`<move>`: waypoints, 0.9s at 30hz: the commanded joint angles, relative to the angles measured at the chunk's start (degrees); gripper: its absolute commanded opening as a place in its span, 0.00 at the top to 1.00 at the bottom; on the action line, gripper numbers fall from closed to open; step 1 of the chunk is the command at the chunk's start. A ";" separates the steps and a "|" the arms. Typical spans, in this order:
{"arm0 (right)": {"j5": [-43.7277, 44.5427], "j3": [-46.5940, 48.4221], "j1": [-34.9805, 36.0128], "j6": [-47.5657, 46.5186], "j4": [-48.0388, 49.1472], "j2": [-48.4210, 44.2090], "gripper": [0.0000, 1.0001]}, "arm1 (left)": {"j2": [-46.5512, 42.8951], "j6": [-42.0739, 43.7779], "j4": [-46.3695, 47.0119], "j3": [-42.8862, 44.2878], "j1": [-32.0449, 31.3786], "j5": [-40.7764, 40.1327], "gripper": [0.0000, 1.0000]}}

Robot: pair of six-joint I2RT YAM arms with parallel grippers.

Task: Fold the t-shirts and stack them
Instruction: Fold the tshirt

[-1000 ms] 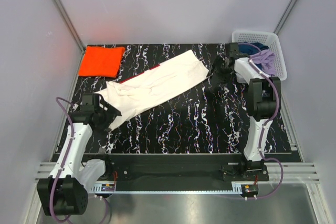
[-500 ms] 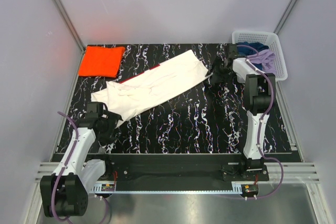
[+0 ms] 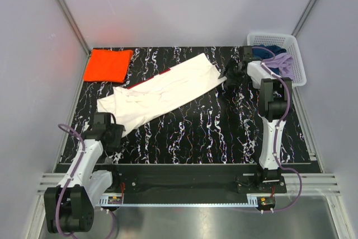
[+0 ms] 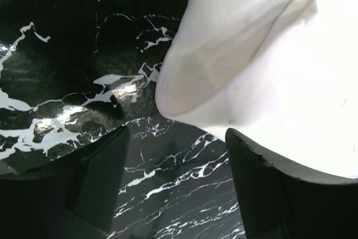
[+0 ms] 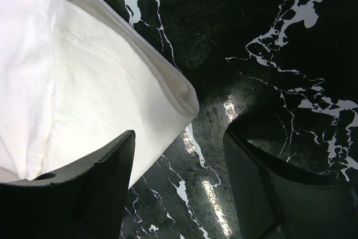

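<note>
The white t-shirt (image 3: pixel 162 90) lies folded into a long strip, slanting from the near left to the far right, with a sliver of red at its far edge. The orange t-shirt (image 3: pixel 108 64) lies folded at the far left corner. My left gripper (image 3: pixel 110 134) stands open just off the strip's near-left corner (image 4: pixel 224 76), with only table between its fingers (image 4: pixel 100 177). My right gripper (image 3: pixel 231 74) is open at the strip's far-right corner (image 5: pixel 100 82); its left finger (image 5: pixel 106 166) hangs over the cloth edge, holding nothing.
A white basket (image 3: pixel 293 46) with blue and purple cloth stands at the far right corner, just behind the right arm. The table top (image 3: pixel 212 127) is black with white veins.
My left gripper has come down toward the table at the white shirt's left end, which now lies flat. The right gripper has hardly moved.
</note>
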 commanded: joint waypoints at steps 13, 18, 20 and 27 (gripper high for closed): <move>-0.96 1.60 1.46 2.09 3.26 1.89 0.39 | 0.80 4.25 6.87 0.56 0.17 -9.81 0.65; -0.08 0.73 1.38 2.00 3.26 1.71 0.45 | 2.39 7.58 8.36 2.50 0.26 -9.11 0.83; 0.09 0.81 1.46 1.91 3.17 1.89 0.48 | 2.83 8.64 8.19 3.37 0.26 -9.29 0.87; 1.84 3.71 1.46 1.39 2.21 3.55 0.61 | 3.01 10.67 3.98 5.40 0.26 -10.52 1.00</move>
